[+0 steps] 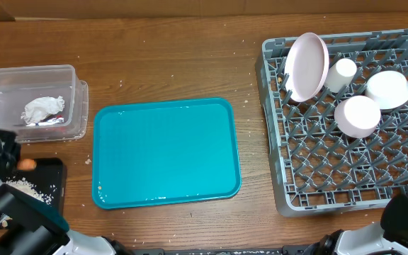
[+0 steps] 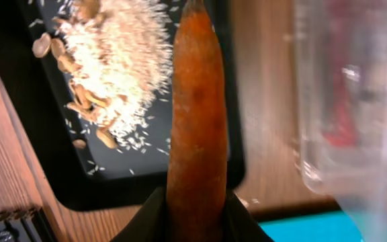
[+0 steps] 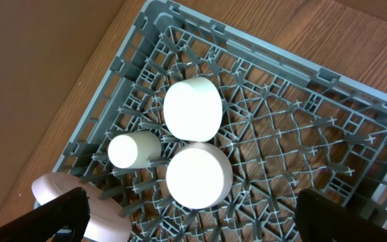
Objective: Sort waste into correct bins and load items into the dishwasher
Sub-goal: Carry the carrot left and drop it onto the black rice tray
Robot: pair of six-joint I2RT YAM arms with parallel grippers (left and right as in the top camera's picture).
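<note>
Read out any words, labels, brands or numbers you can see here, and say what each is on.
No text is readable anywhere.
On the teal tray, grey dish rack, black tray and white plate: no print shows.
On the red wrapper in the clear tub: too blurred to tell.

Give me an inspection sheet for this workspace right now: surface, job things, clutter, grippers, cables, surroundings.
Surface: wooden table, a few pale crumbs scattered on it.
Job's things: plate, cup and two bowls in the dish rack; napkin in the clear tub; rice scraps on the black tray; carrot above that tray.
Clutter: teal tray, bare.
Grippers: left gripper shut on the carrot; right gripper open over the dish rack.
Cables: nothing seen.
Surroundings: plain brown panel past the table's far edge.
</note>
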